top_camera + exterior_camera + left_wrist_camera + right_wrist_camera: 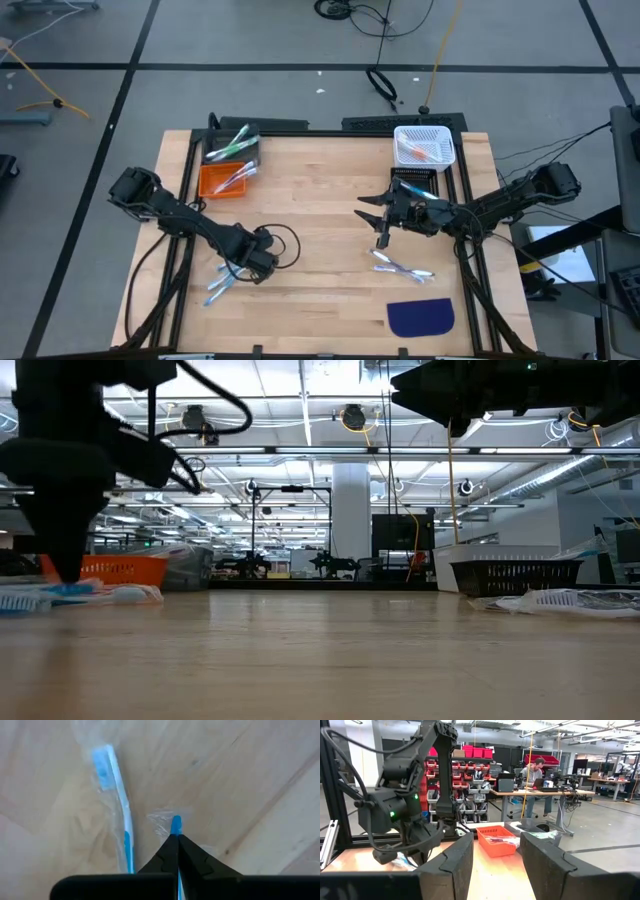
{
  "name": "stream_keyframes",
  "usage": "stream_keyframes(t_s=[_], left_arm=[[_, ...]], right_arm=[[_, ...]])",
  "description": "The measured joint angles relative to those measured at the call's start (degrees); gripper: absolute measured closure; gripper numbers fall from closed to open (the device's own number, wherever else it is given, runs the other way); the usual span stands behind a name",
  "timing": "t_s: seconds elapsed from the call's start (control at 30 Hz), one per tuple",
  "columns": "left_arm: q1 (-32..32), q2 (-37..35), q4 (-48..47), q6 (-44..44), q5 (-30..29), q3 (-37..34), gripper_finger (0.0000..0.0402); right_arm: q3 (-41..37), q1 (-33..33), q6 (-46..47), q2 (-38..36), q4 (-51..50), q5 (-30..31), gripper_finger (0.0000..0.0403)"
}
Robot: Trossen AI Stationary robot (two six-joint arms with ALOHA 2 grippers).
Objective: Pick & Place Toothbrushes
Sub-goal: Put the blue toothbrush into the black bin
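Orange bin (217, 181): at 10 o'clock, wrapped toothbrushes inside.
Black bin (232, 148): behind it, green-accented brushes.
White basket (424, 146): at 1 o'clock, orange-accented brushes.
Left gripper (262, 268): fingers closed above a blue toothbrush (176, 824), 7 o'clock.
Right gripper (383, 240): fingers apart, empty, above loose toothbrushes (400, 267).
Open room: bare wood at centre.

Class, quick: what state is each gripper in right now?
Left gripper: shut above a blue toothbrush on the table.
Right gripper: open, holding nothing, above the table.
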Motion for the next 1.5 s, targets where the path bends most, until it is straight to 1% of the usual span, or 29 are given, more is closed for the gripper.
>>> stream_keyframes(t_s=[0.2,0.27,0.5,0.67,0.77,0.87,0.97,1.07,1.17,1.43,1.5], left_arm=[[0.5,0.0,-7.9,2.6,-5.8,6.7,0.0402],[1.0,0.0,-9.3,3.8,-7.9,8.9,0.0402],[3.4,0.0,-8.8,11.5,-13.8,15.7,0.0401],[5.4,0.0,-8.2,16.9,-19.2,19.8,0.0402],[6.4,0.0,-7.0,20.8,-22.1,22.3,0.0402],[7.5,0.0,-3.2,25.8,-24.3,24.1,0.0401],[8.6,0.0,3.5,32.4,-24.5,25.7,0.0401],[9.6,0.0,12.6,40.0,-24.5,25.9,0.0401],[10.5,0.0,19.9,45.7,-24.4,25.9,0.0401],[12.6,0.0,33.1,54.1,-24.4,25.9,0.0401],[12.9,0.0,35.7,55.6,-22.9,25.9,0.0401]], right_arm=[[0.0,0.0,0.0,0.0,-0.1,0.0,0.0246],[0.0,0.0,0.0,0.0,-0.4,0.0,0.0246],[0.0,0.0,0.2,0.0,-1.8,0.0,0.0246],[0.0,0.0,0.2,0.0,-2.3,-0.4,0.0246],[0.0,0.0,1.4,0.0,-2.4,-4.1,0.0246],[0.0,0.0,3.3,0.0,-2.5,-7.7,0.0246],[0.0,0.0,3.6,0.5,-2.4,-7.7,0.0246],[0.0,0.0,3.7,1.3,-2.4,-7.7,0.0246],[0.0,0.0,3.7,2.7,-2.0,-7.7,0.0246],[0.0,-0.5,3.6,6.4,3.0,-7.6,0.0246],[0.0,-0.8,3.5,7.2,4.4,-7.6,0.0246]])
